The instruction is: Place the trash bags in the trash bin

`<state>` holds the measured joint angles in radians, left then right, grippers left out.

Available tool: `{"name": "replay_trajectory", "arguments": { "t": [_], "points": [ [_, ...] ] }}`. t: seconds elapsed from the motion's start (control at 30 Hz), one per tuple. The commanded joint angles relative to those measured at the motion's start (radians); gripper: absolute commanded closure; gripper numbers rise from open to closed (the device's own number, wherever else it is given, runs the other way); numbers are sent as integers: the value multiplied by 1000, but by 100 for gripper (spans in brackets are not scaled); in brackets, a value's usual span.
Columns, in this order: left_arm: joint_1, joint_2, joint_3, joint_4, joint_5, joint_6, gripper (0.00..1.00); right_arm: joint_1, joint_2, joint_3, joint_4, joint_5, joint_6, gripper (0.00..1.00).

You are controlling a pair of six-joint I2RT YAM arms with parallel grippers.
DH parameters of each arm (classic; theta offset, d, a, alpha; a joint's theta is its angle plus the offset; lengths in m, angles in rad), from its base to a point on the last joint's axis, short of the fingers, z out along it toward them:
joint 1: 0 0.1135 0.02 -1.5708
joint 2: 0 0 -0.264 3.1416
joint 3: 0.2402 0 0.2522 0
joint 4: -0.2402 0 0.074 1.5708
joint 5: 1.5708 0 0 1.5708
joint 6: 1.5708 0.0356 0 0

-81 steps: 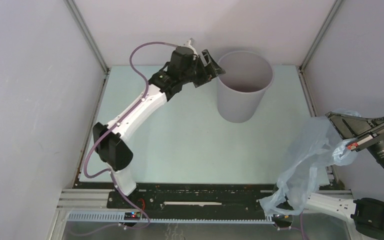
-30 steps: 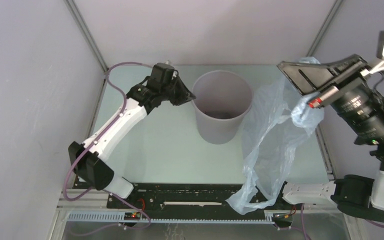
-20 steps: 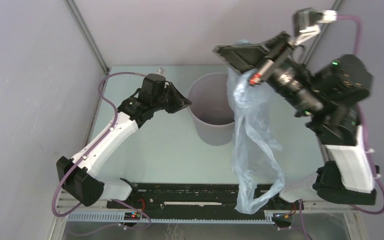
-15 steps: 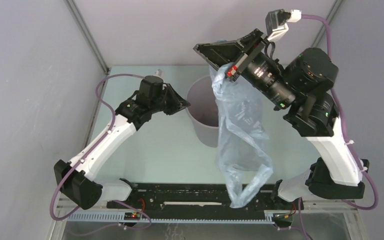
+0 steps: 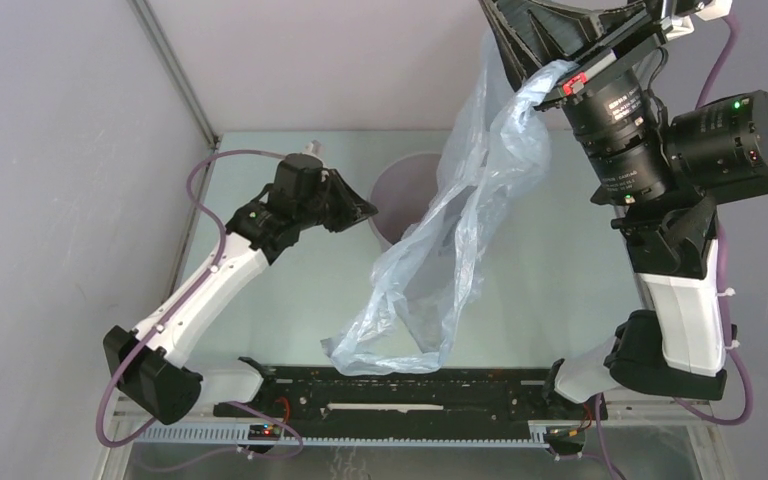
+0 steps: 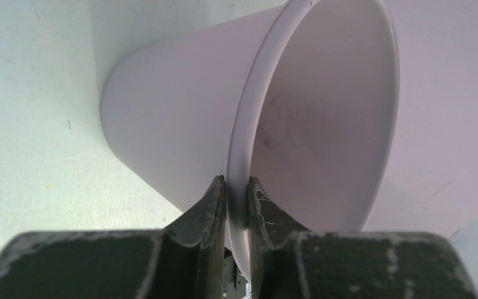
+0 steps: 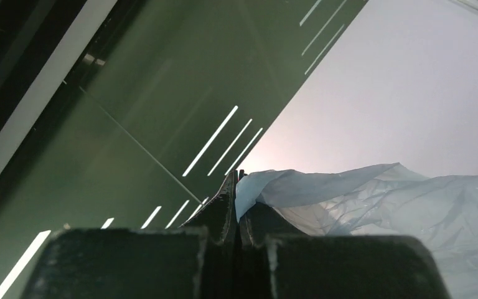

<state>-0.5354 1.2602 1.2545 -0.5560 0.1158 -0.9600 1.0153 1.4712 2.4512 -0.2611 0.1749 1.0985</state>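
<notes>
1. Lifted higher than before, the trash bag is pinched by the closed right gripper and hung over the trash bin.
2. Its rim is clamped by the left gripper, likely for steadiness.

The trash bag is translucent pale blue, the trash bin grey, the table pale green.

Wrinkled blue bag aloft over bin
</notes>
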Motion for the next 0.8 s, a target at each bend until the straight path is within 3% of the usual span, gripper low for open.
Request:
{"name": "replay_trajectory", "arguments": {
  "t": [0.0,0.17,0.27,0.4,0.57,0.67,0.77],
  "points": [
    [5,-43,-14,11,8,18,97,-12,-20,-38,41,62,5,100],
    [5,-65,-32,12,1,4,92,-63,-102,-303,69,123,137,100],
    [5,-90,-33,-4,-30,22,70,-62,-134,-416,64,146,220,100],
    [7,-151,-20,-89,-87,75,35,-63,-148,-443,-33,217,250,100],
    [17,-318,-17,-229,-143,107,4,-91,-156,-470,-100,274,284,100],
    [20,-420,30,-303,-149,115,0,-104,-143,-475,-103,258,317,100],
    [19,-498,83,-312,-52,104,0,-107,-137,-480,-99,264,305,100]
  ]
}}
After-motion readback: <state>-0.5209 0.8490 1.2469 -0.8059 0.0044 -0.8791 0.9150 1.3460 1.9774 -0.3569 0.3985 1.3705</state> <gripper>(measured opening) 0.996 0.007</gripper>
